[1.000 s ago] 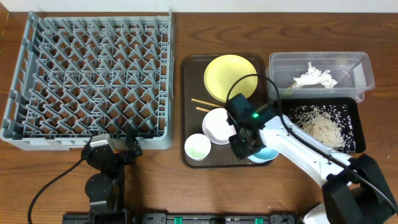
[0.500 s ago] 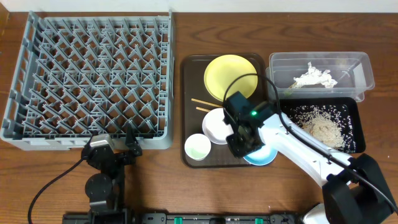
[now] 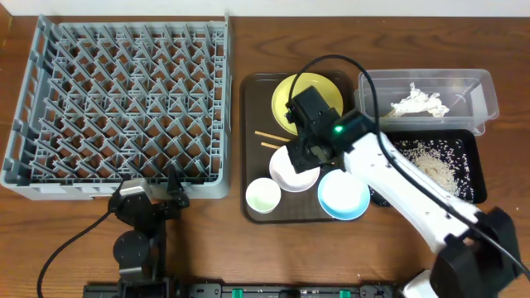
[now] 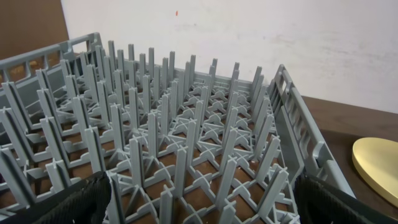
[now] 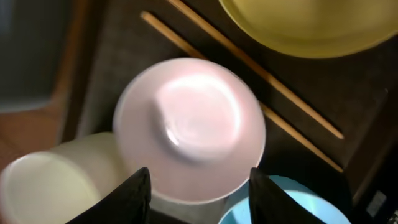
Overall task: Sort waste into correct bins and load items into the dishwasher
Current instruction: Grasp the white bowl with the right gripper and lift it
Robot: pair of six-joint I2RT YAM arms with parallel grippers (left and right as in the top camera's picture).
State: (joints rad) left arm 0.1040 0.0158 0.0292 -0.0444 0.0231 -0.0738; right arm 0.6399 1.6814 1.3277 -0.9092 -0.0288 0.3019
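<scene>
Right gripper hangs over the white bowl, fingers apart (left gripper likewise spread).

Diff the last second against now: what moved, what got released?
The right claw opened, let go of the light blue bowl and moved toward the yellow plate, now over the white bowl. Left claw, dish rack and small cup stayed put.

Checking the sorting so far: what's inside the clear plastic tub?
A crumpled white napkin lies in the clear tub. The right arm overlaps its near-left corner, hiding anything there.
</scene>
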